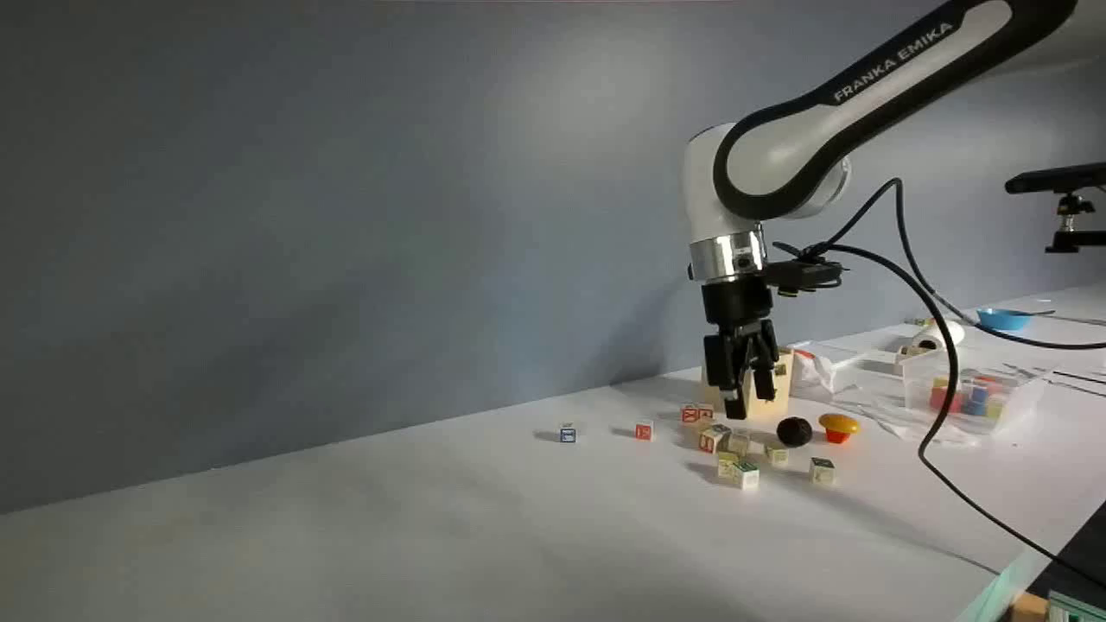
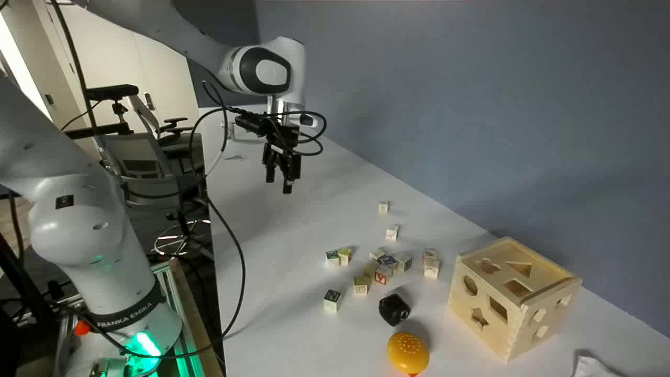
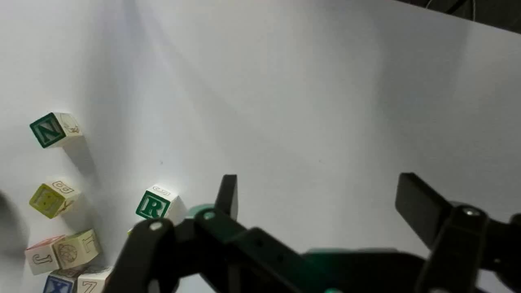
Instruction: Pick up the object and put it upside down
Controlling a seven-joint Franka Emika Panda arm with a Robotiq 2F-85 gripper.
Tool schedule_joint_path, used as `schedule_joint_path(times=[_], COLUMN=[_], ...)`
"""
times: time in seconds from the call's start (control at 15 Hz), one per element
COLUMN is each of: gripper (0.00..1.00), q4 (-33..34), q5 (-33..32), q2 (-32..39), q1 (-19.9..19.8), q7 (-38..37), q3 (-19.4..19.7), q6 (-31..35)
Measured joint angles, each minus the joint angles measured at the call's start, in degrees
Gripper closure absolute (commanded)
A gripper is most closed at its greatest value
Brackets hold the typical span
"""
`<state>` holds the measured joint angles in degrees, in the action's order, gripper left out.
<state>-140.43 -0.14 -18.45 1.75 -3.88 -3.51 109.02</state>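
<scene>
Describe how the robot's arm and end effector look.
The arm is white with black trim, rounded joints, a silver wrist band and FRANKA EMIKA lettering. The end effector is black, with two blocky fingers. Black cables loop near the wrist.

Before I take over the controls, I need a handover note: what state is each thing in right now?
Gripper: open, holding nothing
Yellow-topped toy: standing, yellow cap up, red part below
Wooden box: sitting flat, contents unclear
Black lump: loose, way up unclear
N block: N face up
R block: R face up
Clear tub: holding coloured pieces
Blue bowl: right way up
Base light: lit green
</scene>
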Motion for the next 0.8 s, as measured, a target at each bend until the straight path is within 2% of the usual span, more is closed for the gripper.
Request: schedule_joint_path(times=[0.67,0.8], gripper=[0.00,0.00], q4=[0.0,0.0], q5=[0.0,-1.8], q2=[0.0,0.0], q1=[0.0,0.0], q7=[0.0,2.4], q3=[0.0,0.0], q6=[0.0,0.4])
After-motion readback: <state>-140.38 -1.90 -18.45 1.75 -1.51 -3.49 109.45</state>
